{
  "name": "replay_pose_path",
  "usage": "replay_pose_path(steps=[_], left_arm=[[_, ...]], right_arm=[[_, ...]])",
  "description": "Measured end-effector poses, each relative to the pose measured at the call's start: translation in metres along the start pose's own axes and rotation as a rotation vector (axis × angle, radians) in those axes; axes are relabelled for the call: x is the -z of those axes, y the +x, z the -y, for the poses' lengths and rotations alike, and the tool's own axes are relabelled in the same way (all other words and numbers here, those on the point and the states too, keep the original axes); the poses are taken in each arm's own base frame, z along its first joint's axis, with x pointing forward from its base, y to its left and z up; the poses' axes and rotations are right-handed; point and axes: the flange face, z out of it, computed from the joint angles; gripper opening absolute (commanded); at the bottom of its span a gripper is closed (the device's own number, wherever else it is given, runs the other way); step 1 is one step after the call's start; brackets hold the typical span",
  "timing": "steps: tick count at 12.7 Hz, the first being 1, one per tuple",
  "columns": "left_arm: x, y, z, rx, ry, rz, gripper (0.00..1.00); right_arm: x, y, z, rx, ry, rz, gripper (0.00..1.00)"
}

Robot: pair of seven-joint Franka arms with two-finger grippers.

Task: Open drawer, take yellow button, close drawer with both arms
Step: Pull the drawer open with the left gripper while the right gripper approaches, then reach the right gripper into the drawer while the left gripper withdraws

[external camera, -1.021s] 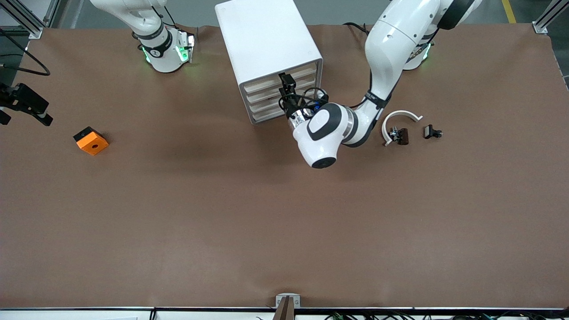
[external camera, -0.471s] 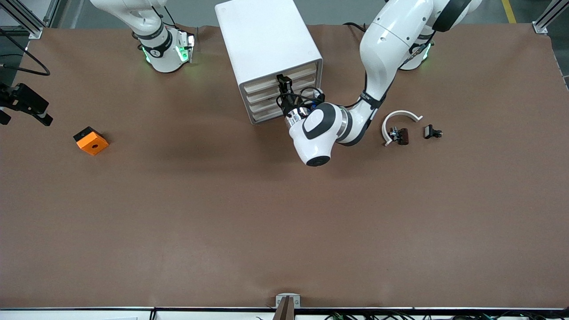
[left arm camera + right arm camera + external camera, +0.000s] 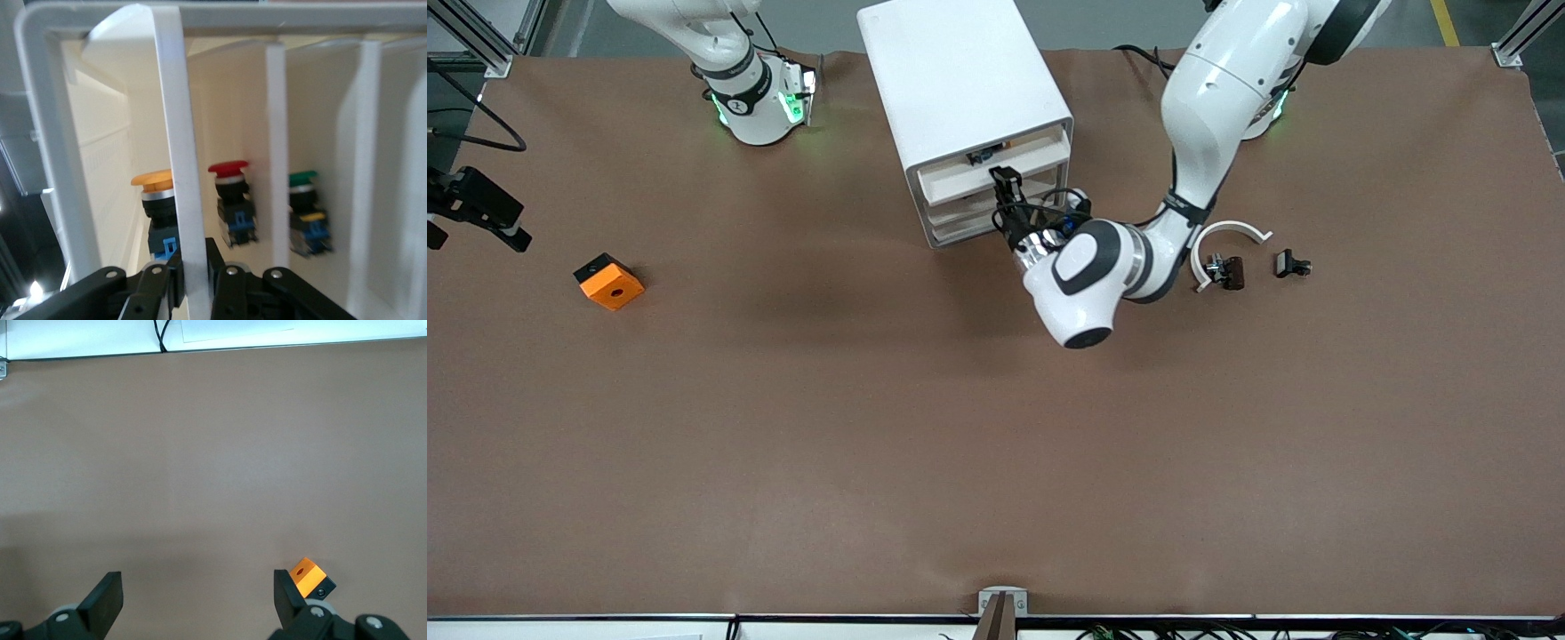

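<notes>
The white cabinet stands at the table's robot-side edge. Its top drawer is pulled out a little. My left gripper is shut on the drawer's front wall, one finger on each side of it. Inside the drawer, the button with its orange cap stands in the compartment beside the gripped wall. My right gripper is open and empty, held over the table's end by the right arm.
A red-capped button and a green-capped one stand in neighbouring drawer compartments. An orange square block lies near my right gripper. A white curved piece and two black clips lie toward the left arm's end.
My left gripper moved in to the top drawer's front, then drew back toward the front camera with it. The drawer now stands partly out of the cabinet. The right arm has not moved.
</notes>
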Motion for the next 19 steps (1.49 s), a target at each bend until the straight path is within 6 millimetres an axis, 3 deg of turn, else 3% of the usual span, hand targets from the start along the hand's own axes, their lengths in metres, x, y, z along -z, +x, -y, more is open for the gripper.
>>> replay_pose_path(steps=[3,7,8,9,10,15,19], left_arm=[[0.050,0.016,-0.006,0.015,-0.023,0.093,0.00],[0.088,0.027,-0.007,0.010,-0.051,0.164,0.00],[0.094,0.029,-0.007,0.010,-0.056,0.175,0.19],[0.099,0.031,-0.007,0.010,-0.061,0.185,0.68],[0.107,0.033,-0.008,0.008,-0.077,0.204,1.00],[0.157,0.060,-0.012,-0.013,-0.116,0.284,1.00],[0.220,0.094,-0.009,-0.082,-0.225,0.355,1.00]], right_arm=[[0.001,0.000,0.000,0.001,0.000,-0.001,1.00],[0.000,0.000,0.012,0.023,0.003,0.003,1.00],[-0.002,-0.001,0.014,0.027,0.003,0.011,1.00],[-0.006,-0.001,0.016,0.030,0.003,0.024,1.00],[-0.012,0.000,0.021,0.039,0.003,0.041,1.00],[-0.028,0.000,0.066,0.014,0.009,0.082,1.00],[-0.024,-0.019,0.154,-0.154,0.017,0.087,1.00]])
